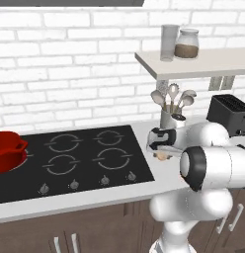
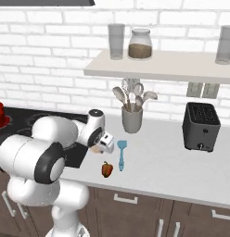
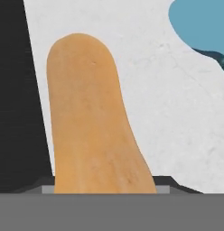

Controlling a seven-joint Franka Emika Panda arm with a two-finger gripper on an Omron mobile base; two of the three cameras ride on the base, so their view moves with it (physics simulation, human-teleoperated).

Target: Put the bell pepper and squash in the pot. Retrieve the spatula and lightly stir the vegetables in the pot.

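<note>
Hand (image 2: 99, 147) low over the squash (image 3: 91, 122); can't tell if it's pinching or just straddling. Squash: smooth tan-orange, elongated, rounded end, lying on the white counter (image 2: 172, 166) beside the black cooktop (image 1: 85, 158). Spatula (image 2: 121, 153) just at 3 o'clock, pepper (image 2: 106, 169) at 5. Pot (image 1: 8, 150) far at 9 on a cooktop burner.
</note>
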